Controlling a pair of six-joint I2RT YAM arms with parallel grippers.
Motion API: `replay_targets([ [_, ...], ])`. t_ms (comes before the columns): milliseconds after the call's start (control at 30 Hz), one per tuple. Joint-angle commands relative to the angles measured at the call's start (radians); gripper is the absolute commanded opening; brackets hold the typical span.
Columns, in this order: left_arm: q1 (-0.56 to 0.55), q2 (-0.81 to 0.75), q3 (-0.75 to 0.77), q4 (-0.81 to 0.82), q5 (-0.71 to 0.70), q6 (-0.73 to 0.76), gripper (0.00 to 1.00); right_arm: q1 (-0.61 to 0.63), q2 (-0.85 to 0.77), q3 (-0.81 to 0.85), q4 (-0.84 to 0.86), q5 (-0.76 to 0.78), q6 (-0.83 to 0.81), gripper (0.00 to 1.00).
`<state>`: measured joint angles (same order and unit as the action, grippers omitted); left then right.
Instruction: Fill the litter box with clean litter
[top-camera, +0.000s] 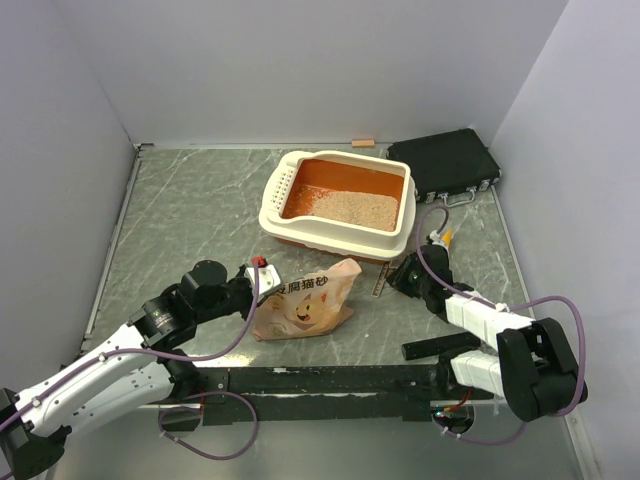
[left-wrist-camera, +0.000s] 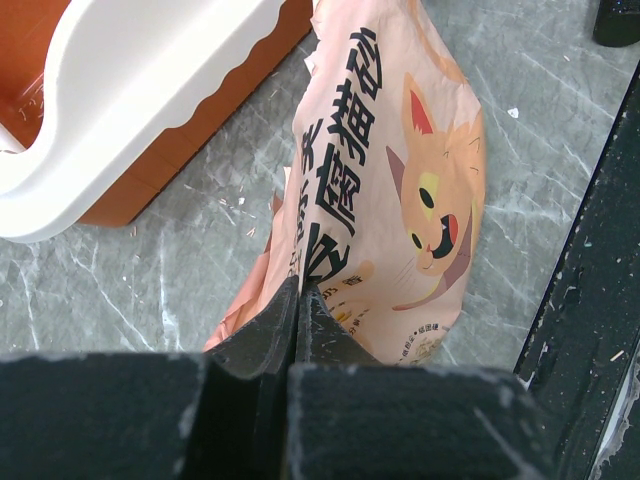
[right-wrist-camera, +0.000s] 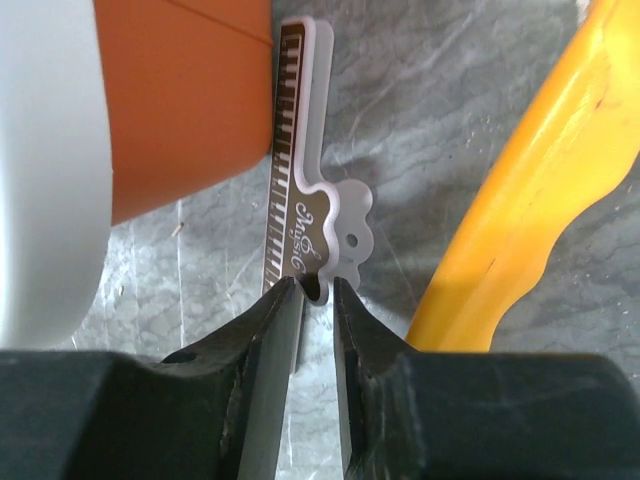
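The litter box, orange with a cream rim, stands at the table's back middle, and clean litter covers part of its floor. The tan paper bag with a cartoon face is held up in front of the box. My left gripper is shut on the bag's top edge. My right gripper is low beside the box's orange wall. Its jaws stand narrowly apart, with the wavy edge of a flat piano-key ruler between the tips.
A yellow scoop lies just right of the ruler, near my right gripper. A black flat case sits at the back right, beside the box. White walls enclose the table on three sides.
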<state>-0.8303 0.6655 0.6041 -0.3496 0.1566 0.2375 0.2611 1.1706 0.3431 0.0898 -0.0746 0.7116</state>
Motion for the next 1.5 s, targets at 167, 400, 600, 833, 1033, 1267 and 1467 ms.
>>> replay_targets([
  [167, 0.002, -0.015, 0.002, 0.081, -0.014, -0.021, 0.01, -0.003, -0.012, -0.004, 0.077, 0.053, 0.012, 0.28],
  [400, 0.002, -0.007, 0.002, 0.084, -0.011, -0.023, 0.01, -0.002, 0.012, -0.009, 0.119, 0.056, 0.019, 0.27],
  [600, 0.002, -0.004, -0.001, 0.086, -0.020, -0.027, 0.01, -0.002, 0.040, -0.004, 0.165, 0.027, 0.002, 0.00],
  [833, 0.002, -0.020, -0.004, 0.083, -0.042, -0.029, 0.13, 0.004, -0.156, -0.039, 0.038, 0.071, -0.026, 0.00],
  [1033, 0.000, -0.021, 0.042, 0.057, 0.049, -0.012, 0.34, 0.027, -0.423, -0.044, -0.264, 0.130, -0.032, 0.00],
  [1267, 0.000, 0.011, 0.131, -0.014, 0.118, -0.021, 0.42, 0.070, -0.644, 0.022, -0.557, 0.180, -0.041, 0.00],
  [1467, -0.001, 0.036, 0.239, -0.072, 0.155, -0.075, 0.44, 0.082, -0.807, 0.137, -0.714, 0.240, -0.098, 0.00],
])
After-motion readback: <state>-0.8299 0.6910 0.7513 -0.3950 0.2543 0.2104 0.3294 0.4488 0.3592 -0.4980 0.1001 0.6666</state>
